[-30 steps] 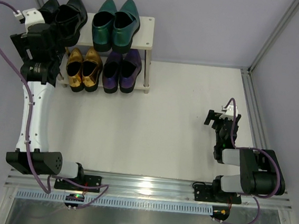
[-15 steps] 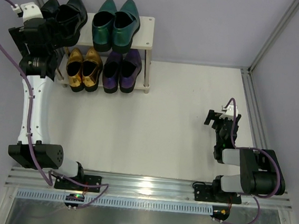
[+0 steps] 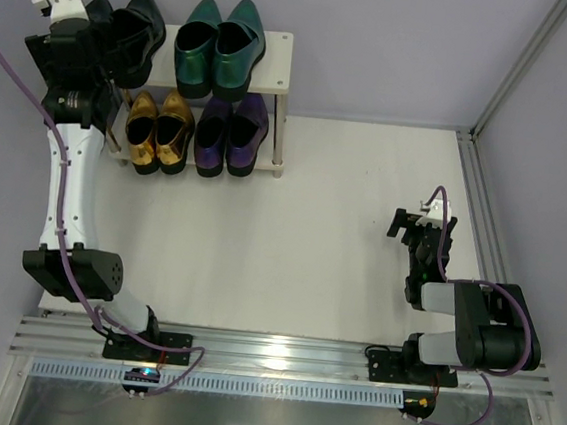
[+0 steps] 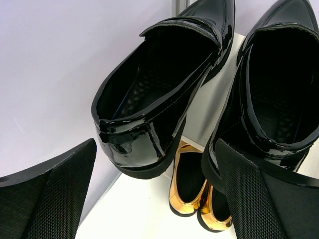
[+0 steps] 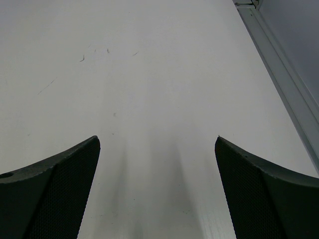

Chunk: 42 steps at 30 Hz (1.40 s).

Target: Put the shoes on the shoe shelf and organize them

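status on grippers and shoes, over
Left gripper open at black pair, holding nothing. Right gripper open, off to the side. All shoes on shelf. Nothing blocking.

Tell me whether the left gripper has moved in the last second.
Yes: the left gripper moved rearward along the shelf's left end, nearer the black shoes.

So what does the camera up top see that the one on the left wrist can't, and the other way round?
Only the top camera: the green pair, the purple pair, the whole shoe shelf, and the right gripper far off to the right. Only the left wrist: the textured lining inside the black pair, and the left gripper open, holding nothing. Both: the black pair on the top board, the gold pair beneath.
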{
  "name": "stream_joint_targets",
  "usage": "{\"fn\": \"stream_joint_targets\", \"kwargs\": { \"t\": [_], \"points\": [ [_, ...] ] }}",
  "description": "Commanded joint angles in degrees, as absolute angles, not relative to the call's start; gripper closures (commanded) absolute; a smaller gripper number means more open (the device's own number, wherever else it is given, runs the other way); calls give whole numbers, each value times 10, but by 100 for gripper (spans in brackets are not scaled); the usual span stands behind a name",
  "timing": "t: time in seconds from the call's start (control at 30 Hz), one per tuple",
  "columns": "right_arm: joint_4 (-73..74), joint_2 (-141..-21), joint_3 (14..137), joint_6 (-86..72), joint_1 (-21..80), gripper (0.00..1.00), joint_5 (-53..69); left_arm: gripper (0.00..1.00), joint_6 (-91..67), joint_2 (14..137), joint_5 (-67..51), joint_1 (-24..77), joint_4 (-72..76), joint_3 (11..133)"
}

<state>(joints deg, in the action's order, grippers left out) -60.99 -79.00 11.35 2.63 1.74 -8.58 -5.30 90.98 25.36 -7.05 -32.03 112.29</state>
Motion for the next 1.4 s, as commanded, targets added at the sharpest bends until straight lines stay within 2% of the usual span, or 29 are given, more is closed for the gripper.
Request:
{"fn": "stream_joint_targets", "kwargs": {
  "t": [0.0, 0.67, 0.9, 1.03, 1.37],
  "points": [
    [-639, -782, 118, 18, 16, 3, -81, 0, -56, 909, 263, -67, -308, 1147],
    [-638, -782, 119, 18, 17, 3, -80, 0, -45, 923, 368, -44, -293, 1183],
    [-638, -782, 119, 18, 17, 3, -81, 0, -46, 940, 367, -46, -311, 1208],
    [-639, -783, 119, 18, 16, 3, -80, 0, -35, 948, 326, -48, -304, 1208],
    [-639, -783, 119, 18, 16, 3, -80, 0, -17, 1012, 302, -48, -297, 1287]
  ]
}}
